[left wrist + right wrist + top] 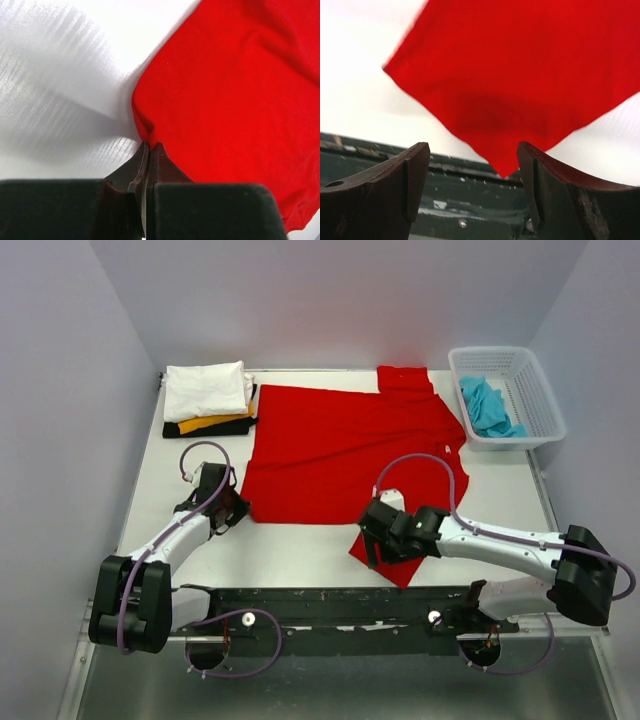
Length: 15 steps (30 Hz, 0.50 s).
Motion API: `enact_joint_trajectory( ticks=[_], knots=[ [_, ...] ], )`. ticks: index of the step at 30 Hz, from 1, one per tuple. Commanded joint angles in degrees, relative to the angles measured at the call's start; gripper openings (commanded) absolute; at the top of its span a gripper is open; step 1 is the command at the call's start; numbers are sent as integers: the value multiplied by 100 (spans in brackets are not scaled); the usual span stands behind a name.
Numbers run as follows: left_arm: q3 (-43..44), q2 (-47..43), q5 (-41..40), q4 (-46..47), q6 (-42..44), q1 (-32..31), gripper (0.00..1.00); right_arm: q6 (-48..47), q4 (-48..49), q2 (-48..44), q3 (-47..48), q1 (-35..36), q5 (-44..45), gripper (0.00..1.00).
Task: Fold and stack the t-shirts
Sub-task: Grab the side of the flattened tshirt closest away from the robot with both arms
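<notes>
White bench (300, 550) boxed in by pale lilac walls (60, 390), with a dark rail (330, 605) along its near edge. Item 1: red t-shirt (340, 450), bright plain cotton, spread mostly flat across the middle of the bench, one short sleeve reaching the far edge, light creases across the body, and a pointed near-right corner lying toward the rail. Left gripper (238, 510) sits at the near-left corner of the red t-shirt, fingers pressed together and pinching a small pucker of the hem. Right gripper (378, 552) is over the near-right corner, jaws spread wide with nothing clamped; in its wrist view the red point lies between the two fingers, closer to the right one. Item 2: folded stack at the far-left corner, just beside the red cloth: white t-shirt (205, 390) on top, yellow-orange t-shirt (205, 423) under it, black t-shirt (230, 427) at the bottom. Item 3: turquoise t-shirt (487, 405), crumpled, inside a white lattice basket (535, 390) at the far-right corner, the basket near the red sleeve; contact cannot be judged
</notes>
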Motion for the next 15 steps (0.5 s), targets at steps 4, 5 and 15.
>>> enact_joint_trajectory(
  ticks=[4,5,15],
  knots=[
    [-7,-161,83,-42,33,25,0,639,-155,571,-378,709,-295,72],
    [-8,-175,73,-60,35,25,0,660,-44,661,-405,713,-307,71],
    [-67,-392,-70,-110,8,25,0,901,141,1360,-604,644,343,57]
  ],
)
